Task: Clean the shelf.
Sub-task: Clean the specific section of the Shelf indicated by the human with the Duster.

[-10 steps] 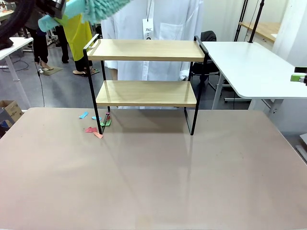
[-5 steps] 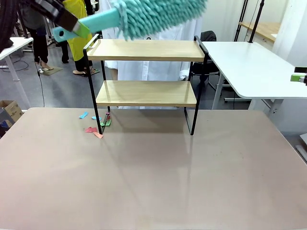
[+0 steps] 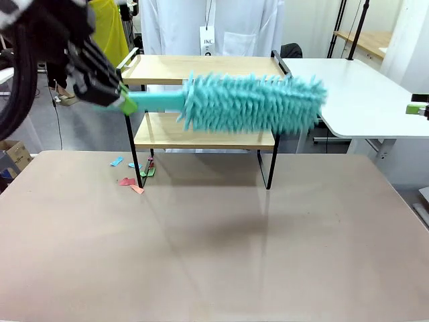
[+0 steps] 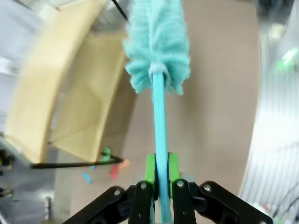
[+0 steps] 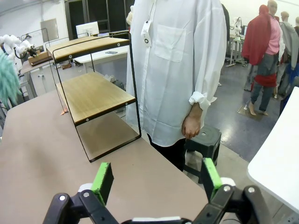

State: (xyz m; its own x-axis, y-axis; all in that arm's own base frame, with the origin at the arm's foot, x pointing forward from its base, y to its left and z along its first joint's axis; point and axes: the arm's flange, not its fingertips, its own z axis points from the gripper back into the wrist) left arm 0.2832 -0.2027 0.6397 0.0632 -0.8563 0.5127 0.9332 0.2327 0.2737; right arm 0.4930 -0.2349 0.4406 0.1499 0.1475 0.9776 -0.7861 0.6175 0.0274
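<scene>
- Grip: left gripper [image 3: 120, 102], upper left of the front view, is clamped on the thin teal handle of a duster [image 3: 251, 104]. In the left wrist view the green pads of the left gripper [image 4: 162, 172] press the handle from both sides with no gap.
- Paper scraps [image 3: 134, 178] lie on the table [image 3: 214, 268] at the foot of the rack's left front leg, lower left of it.
- Shelf [image 3: 167, 67] stands upright at centre frame, at the far edge of the table, with a person [image 3: 221, 27] in a white coat just behind it.
- Handling, judged: the shelf looks light and stiff, thin wire frame under two boards. It is likely to slide or rock on the smooth tabletop if pushed sideways. The best hold for steadying is a raised side rail or an upright.
- Duster, judged: soft, light head on a rigid handle, so low force on the boards.
- Right gripper [image 5: 156, 176], bottom of the right wrist view, has its jaws spread wide and holds nothing. The shelf [image 5: 93, 93] sits at upper left there.
- Hard to read: the duster head is motion-blurred and covers the gap between the boards on the right. I cannot tell whether it touches the lower board or passes in front. The shelf [image 4: 60, 93] is smeared in the left wrist view.
</scene>
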